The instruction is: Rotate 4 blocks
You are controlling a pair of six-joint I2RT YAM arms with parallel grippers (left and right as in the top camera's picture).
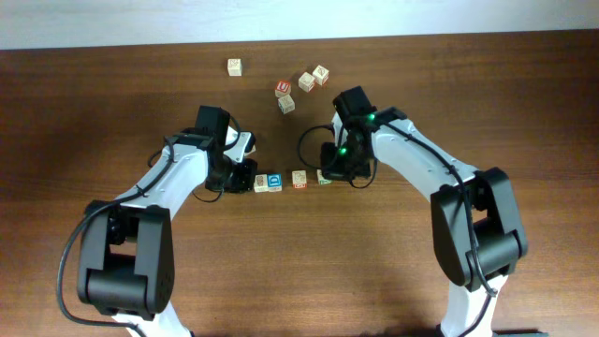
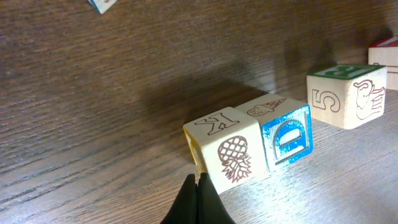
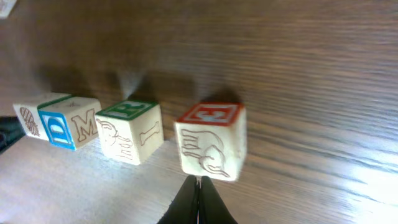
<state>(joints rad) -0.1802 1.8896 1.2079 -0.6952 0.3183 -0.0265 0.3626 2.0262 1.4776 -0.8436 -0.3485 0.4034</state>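
- Blocks (image 1: 298, 179) for turning are lying in a short row on the bench (image 1: 112, 84) in the overhead view, between my two arms. The blue-faced block (image 1: 274, 182) is sitting second from my left. My left tool (image 1: 245, 181) is resting at the left end of the row and my right tool (image 1: 333, 171) at the right end. Spare cubes (image 1: 286, 104) are lying close together, with one apart, toward the far edge.
- In the left wrist view my left tool is showing its fingers pressed together and gripping nothing. The tip is sitting at the near bottom edge of the pale K block (image 2: 224, 149), and I cannot tell whether it is touching. That block is touching the blue-faced one, and the green-topped block (image 2: 345, 93) is standing apart beyond them.
- In the right wrist view my right tool is likewise pressed together and empty. Its tip is sitting just beside the lower edge of the red-topped block (image 3: 210, 140), which is standing apart from the green-topped one.
- I am judging that I am working the two end blocks, poking them round rather than lifting. The next move is calling for an off-centre push at a corner, so that each block is spinning rather than sliding. The K block may be dragging its blue neighbour along.
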